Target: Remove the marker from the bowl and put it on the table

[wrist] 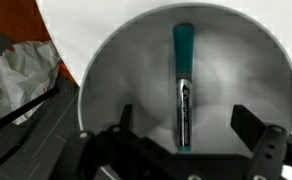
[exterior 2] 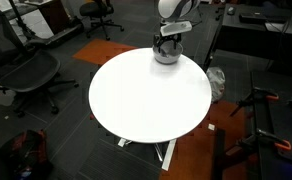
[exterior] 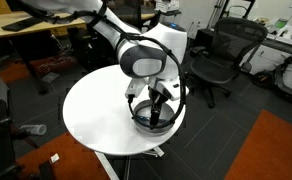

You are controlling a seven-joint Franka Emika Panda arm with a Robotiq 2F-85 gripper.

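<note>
**Gripper.** The gripper is standing released, its jaws spread wide. In the wrist view the left finger and the right finger are flanking the marker, and neither is touching it. In both exterior views the gripper is hanging straight down over the bowl, with its fingertips sitting low at the rim. How far they reach inside cannot be determined from these views.

**Marker.** The marker is lying flat on the bottom of the bowl, close to its centre. In the wrist view it is running from far to near. The teal end is pointing to the far side and the dark body is pointing toward the gripper. The dark end is lying between the two fingers. In the exterior views the gripper is hiding most of the marker.

**Bowl and table.** The bowl is resting upright on the white table, close to its edge. In an exterior view this is the far edge.

**Surroundings.** The arm is reaching over the table from behind the bowl. A crumpled pale bag is lying on the floor beside the table. Black office chairs are standing around the table, well apart from it.
</note>
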